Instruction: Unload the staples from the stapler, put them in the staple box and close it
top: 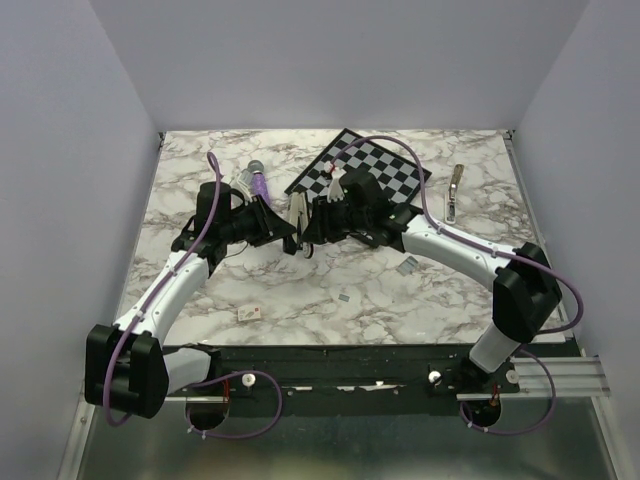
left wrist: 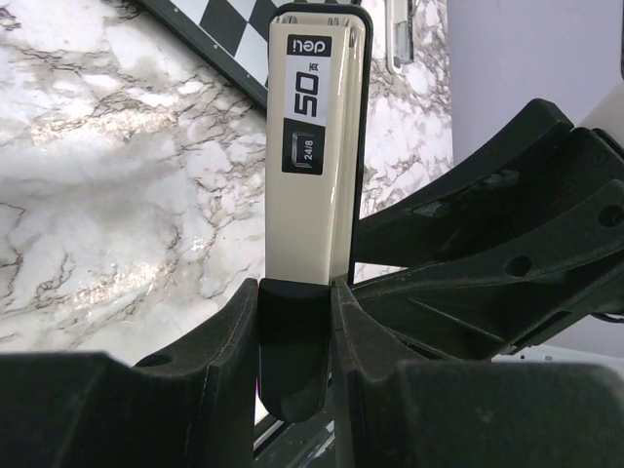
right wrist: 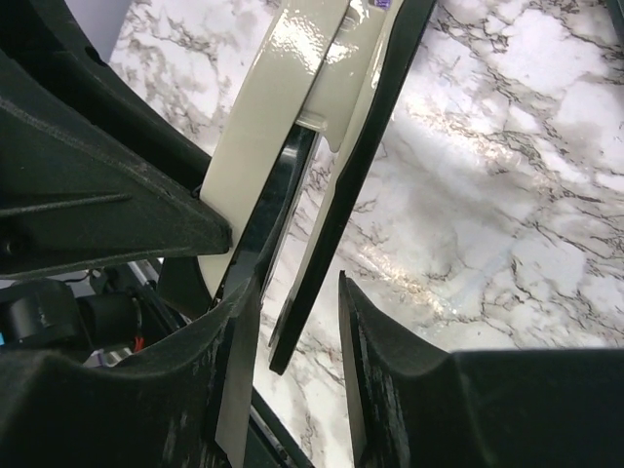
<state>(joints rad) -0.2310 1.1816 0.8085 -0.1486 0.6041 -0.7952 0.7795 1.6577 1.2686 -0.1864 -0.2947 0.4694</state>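
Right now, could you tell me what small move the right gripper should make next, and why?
Probably close the right gripper: its fingers straddle the opened stapler, but a gap shows beside one of them, while the left gripper clamps the dark end.

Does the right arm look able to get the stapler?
Probably yes: the right gripper straddles part of the stapler, nothing blocking, while the left gripper holds its dark end.

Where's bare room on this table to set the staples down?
Bare marble lies in the back left corner beside the purple cylinder, and at the front middle, bar a small card. Crowded: the middle, around the stapler and checkerboard.
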